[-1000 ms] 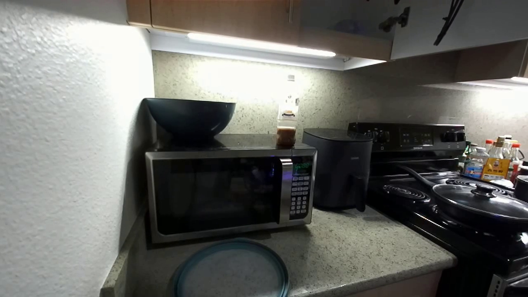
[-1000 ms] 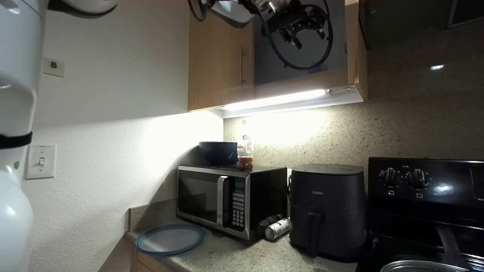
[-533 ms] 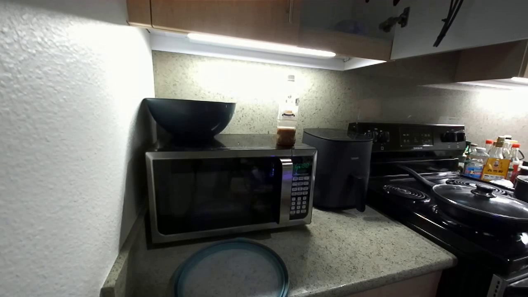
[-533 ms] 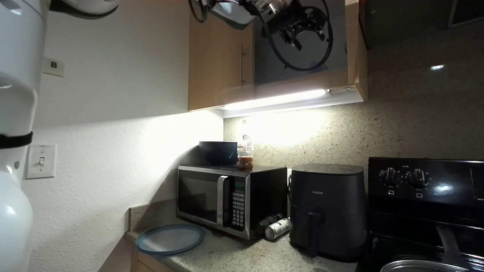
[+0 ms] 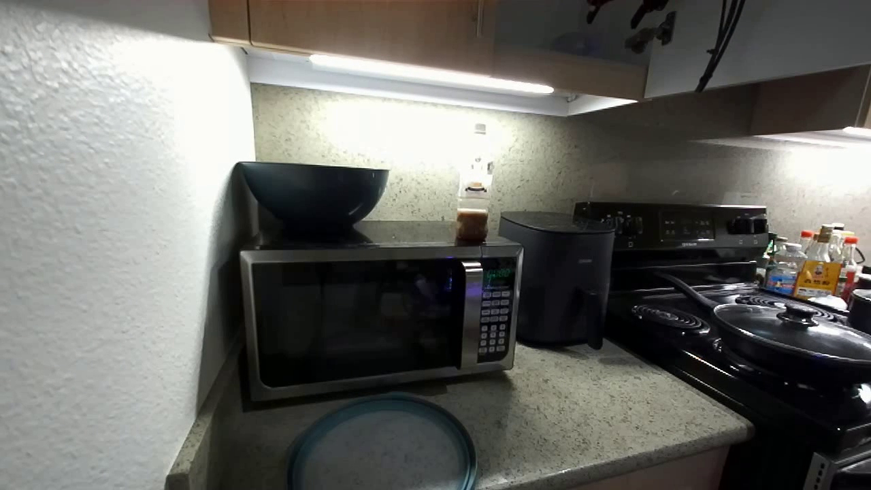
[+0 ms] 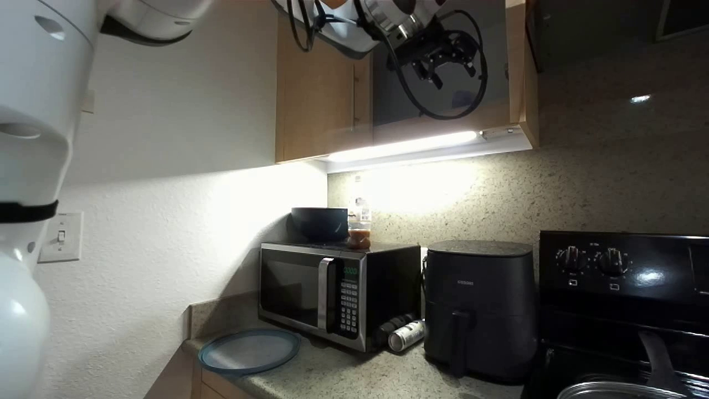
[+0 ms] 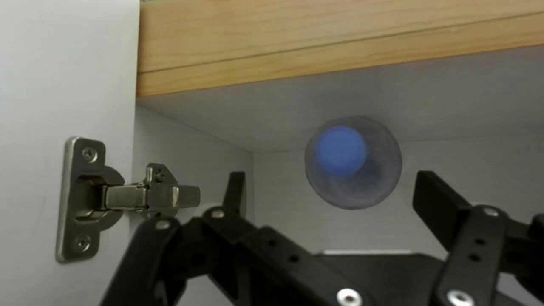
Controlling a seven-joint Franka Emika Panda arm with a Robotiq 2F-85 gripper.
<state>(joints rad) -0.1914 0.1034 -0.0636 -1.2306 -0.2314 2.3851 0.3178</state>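
Note:
My gripper (image 7: 332,179) stands open in the wrist view, its two fingers (image 7: 442,204) wide apart with nothing between them. Beyond the fingertips, inside the cabinet (image 7: 276,191), is a round translucent container (image 7: 361,193) with a blue disc (image 7: 341,151) showing in it. The container looks apart from both fingers. In an exterior view the gripper (image 6: 454,76) hangs before the open cabinet front, above and beside a faint bluish object (image 6: 464,98) on the cabinet floor. Only dark fingertips of the gripper (image 5: 620,10) show at the top of an exterior view.
An open cabinet door (image 7: 68,76) with a metal hinge (image 7: 127,197) stands beside the gripper. Below are a microwave (image 5: 360,320) bearing a dark bowl (image 5: 313,194) and a bottle (image 5: 474,184), an air fryer (image 6: 482,310), a blue-rimmed round lid (image 5: 381,449) and a stove (image 5: 680,340).
My arm and gripper have come down a little in front of the cabinet, mostly in the last half second. The fingers stay open; the objects below have not moved.

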